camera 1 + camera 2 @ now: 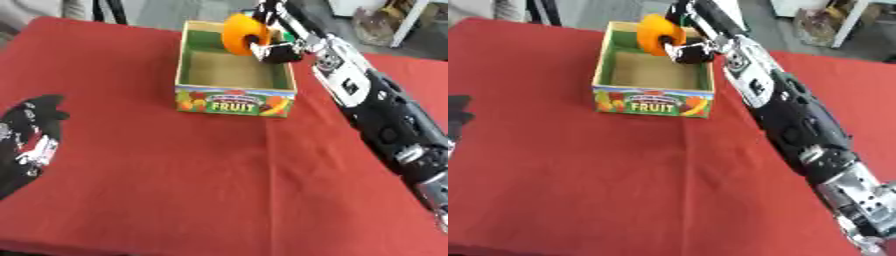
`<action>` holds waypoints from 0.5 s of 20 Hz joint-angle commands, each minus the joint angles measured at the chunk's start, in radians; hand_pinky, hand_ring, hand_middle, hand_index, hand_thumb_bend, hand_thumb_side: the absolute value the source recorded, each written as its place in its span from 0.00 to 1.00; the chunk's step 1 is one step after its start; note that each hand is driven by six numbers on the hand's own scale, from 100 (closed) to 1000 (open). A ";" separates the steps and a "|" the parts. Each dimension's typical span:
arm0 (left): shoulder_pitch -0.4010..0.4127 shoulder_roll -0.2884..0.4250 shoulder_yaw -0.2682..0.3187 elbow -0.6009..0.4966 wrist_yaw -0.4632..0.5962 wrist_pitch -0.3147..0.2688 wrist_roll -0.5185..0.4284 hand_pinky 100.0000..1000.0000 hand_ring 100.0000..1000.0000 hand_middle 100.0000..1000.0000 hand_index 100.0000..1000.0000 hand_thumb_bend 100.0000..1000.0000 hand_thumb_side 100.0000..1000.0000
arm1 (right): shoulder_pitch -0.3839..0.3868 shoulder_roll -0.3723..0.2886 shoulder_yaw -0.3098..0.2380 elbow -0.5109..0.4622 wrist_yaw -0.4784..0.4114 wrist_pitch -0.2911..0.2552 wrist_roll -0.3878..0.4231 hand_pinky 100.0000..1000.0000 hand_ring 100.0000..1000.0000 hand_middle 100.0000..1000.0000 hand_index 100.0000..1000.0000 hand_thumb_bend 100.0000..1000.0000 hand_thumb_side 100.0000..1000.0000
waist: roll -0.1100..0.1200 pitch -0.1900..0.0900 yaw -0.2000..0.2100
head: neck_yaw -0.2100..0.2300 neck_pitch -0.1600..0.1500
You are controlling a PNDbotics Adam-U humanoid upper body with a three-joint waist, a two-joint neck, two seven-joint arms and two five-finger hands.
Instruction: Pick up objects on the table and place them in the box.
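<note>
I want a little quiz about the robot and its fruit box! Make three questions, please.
1. True or false: the right robot hand holds an orange round thing.
2. Where is the orange round thing? A) on the red cloth B) above the box C) beside the left robot hand
3. Fill in: the big word on the box front is ____.

Key: 1 true; 2 B; 3 FRUIT.

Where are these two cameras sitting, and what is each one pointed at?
Left eye view: in the robot's head, looking down at the red table and fruit box; shows the left hand held open above the table at the left edge, plus the right arm.
Right eye view: beside it, same downward look; the right hand holds an orange object over the box.
Shared: same moment, nearly the same picture.
</note>
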 commanded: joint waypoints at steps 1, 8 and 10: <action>-0.024 0.002 -0.007 -0.023 0.012 -0.001 -0.013 0.90 0.97 0.86 0.69 0.00 0.50 | -0.030 0.003 -0.034 0.085 0.049 -0.018 -0.017 0.59 0.75 0.52 0.64 0.00 0.00 | 0.006 -0.014 0.009 | -0.027 -0.015; -0.026 0.005 -0.009 -0.023 0.011 -0.001 -0.016 0.91 0.97 0.86 0.69 0.00 0.50 | -0.035 0.017 -0.048 0.136 0.094 -0.024 -0.040 0.64 0.81 0.74 0.81 0.11 0.03 | 0.001 -0.008 0.011 | -0.032 -0.015; -0.025 0.005 -0.009 -0.022 0.010 -0.001 -0.016 0.91 0.97 0.86 0.69 0.00 0.50 | -0.035 0.015 -0.051 0.133 0.097 -0.015 -0.060 0.65 0.82 0.78 0.83 0.16 0.09 | -0.001 -0.009 0.008 | -0.031 -0.016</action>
